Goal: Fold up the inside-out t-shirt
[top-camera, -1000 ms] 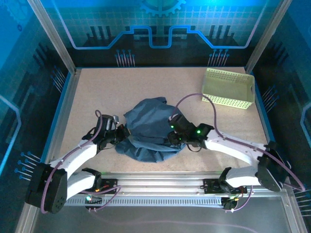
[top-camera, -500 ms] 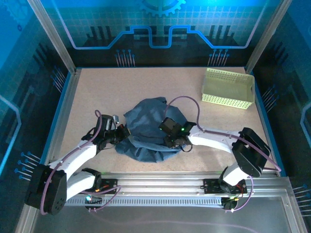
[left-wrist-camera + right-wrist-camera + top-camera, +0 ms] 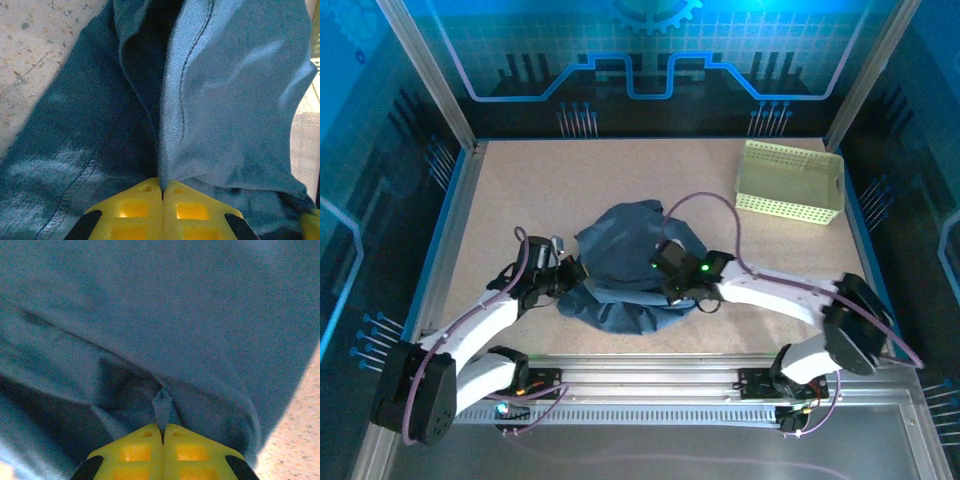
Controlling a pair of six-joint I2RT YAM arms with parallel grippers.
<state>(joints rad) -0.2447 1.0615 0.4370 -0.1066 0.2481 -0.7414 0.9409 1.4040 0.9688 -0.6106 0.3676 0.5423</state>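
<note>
Both grippers are down on the t-shirt (image 3: pixel 620 250), each pinching cloth.

Left gripper (image 3: pixel 570 277): jaws pressed together, no gap. On the wrist cam the left fingers (image 3: pixel 132 207) meet at the tips, and a fold of the shirt runs straight into the line between them. A stitched seam runs up the lighter side of that fold, with a darker layer on the left. So I'm clamped on fabric at the shirt's left edge. Bare table (image 3: pixel 30 35) shows past the cloth at upper left.

Right gripper (image 3: pixel 670 290): also pressed together. The right fingers (image 3: pixel 192 452) are closed tip to tip, with a small nub of fabric sticking up just above where they meet. The cloth around it is puckered toward the pinch, so this is a grip on a small bunch rather than a flat layer. It sits on the near-right part of the heap. From above, my wrist covers the contact point.

Shirt position: a crumpled mound in the middle of the table, a bit toward the near edge, between my two arms. It isn't spread out. The near part is bunched up into folds and the near edge is rounded. I can't tell sleeves or collar apart in this state.

The basket (image 3: pixel 790 182) is upright in the far right corner, well apart from the shirt and from both grippers.
</note>
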